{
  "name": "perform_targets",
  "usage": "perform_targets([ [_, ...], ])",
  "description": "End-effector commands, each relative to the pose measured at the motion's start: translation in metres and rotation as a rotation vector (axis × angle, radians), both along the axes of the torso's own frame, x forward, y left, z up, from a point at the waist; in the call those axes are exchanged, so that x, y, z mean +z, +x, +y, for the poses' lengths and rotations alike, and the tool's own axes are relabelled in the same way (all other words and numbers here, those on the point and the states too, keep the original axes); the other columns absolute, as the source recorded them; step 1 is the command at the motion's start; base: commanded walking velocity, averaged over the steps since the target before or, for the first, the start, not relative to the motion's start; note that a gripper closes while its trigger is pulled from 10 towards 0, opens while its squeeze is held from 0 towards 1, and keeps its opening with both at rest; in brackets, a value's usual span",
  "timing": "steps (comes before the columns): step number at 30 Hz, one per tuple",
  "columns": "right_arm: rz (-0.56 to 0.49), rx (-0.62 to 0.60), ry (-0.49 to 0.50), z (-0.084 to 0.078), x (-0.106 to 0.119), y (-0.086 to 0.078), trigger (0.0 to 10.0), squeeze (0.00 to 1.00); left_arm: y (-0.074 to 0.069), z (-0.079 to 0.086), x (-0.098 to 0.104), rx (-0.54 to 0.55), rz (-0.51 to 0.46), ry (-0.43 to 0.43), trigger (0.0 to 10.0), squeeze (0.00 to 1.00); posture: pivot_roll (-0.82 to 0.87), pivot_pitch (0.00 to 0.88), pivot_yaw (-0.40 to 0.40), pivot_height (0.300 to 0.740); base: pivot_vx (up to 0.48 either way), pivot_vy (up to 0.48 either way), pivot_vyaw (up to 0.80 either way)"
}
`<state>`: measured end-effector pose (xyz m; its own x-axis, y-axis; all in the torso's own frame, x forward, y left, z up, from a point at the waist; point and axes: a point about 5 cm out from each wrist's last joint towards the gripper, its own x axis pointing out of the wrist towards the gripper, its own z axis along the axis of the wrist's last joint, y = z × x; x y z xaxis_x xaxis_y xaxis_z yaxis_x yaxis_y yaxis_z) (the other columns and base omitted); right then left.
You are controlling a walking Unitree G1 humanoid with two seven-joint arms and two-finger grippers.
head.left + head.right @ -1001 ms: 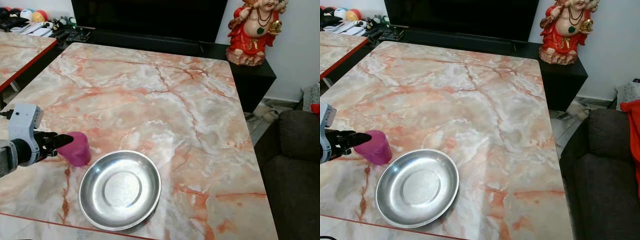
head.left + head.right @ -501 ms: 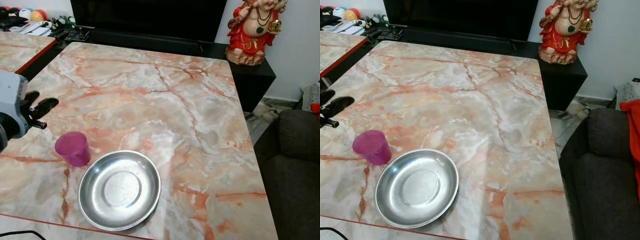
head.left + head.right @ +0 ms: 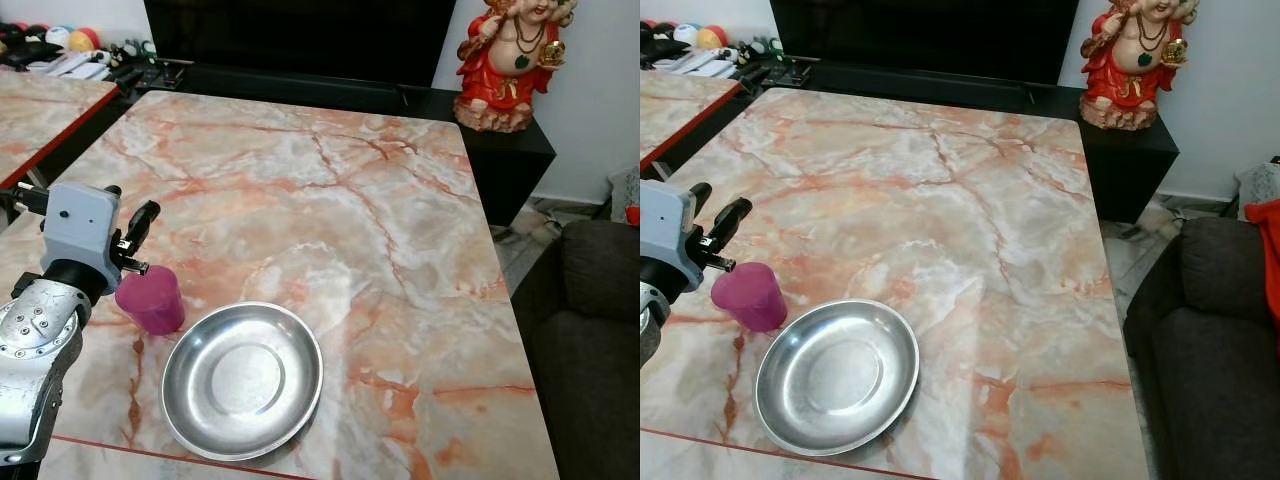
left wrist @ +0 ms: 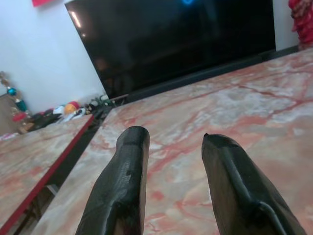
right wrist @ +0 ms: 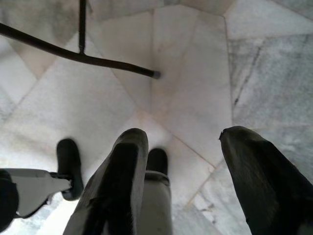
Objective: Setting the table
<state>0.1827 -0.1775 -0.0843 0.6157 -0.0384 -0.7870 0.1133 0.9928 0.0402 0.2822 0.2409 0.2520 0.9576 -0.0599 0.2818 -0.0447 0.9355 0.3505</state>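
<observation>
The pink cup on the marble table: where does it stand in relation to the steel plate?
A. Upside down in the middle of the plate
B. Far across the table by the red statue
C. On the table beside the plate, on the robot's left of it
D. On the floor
C: the pink cup stands on the marble table just left of the steel plate, under the open left gripper.

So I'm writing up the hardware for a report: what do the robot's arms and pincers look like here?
The left arm is silver metal with round screw heads, topped by a pale grey boxy wrist housing. Its left pincer has two long, rounded, matte black fingers. The right pincer has the same black fingers, scuffed and tapering toward the tips.
</observation>
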Motion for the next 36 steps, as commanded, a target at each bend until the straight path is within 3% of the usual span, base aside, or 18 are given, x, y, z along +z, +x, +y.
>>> perform_targets([
  [1,0.013,-0.036,0.005,-0.001,-0.002,-0.004,10.0,0.0,0.001,0.004,0.002,0.029,-0.022,0.016,10.0,0.0,0.13,0.077,-0.004,0.74,0.0,0.0,0.0],
  [9,0.033,-0.011,-0.027,-0.003,-0.002,-0.004,10.0,0.0,0.004,0.002,-0.012,0.035,-0.008,-0.011,10.0,0.0,0.13,0.064,-0.023,0.74,0.0,0.0,0.0],
  [19,0.038,-0.011,-0.027,-0.005,-0.003,-0.006,10.0,0.0,0.002,0.005,-0.015,0.05,-0.012,-0.006,10.0,0.0,0.14,0.062,-0.032,0.74,0.0,0.0,0.0],
  [36,0.044,0.022,-0.031,-0.004,-0.004,-0.009,10.0,0.0,0.002,0.005,-0.013,0.042,-0.011,0.006,10.0,0.0,0.14,0.077,-0.024,0.74,0.0,0.476,0.19],
])
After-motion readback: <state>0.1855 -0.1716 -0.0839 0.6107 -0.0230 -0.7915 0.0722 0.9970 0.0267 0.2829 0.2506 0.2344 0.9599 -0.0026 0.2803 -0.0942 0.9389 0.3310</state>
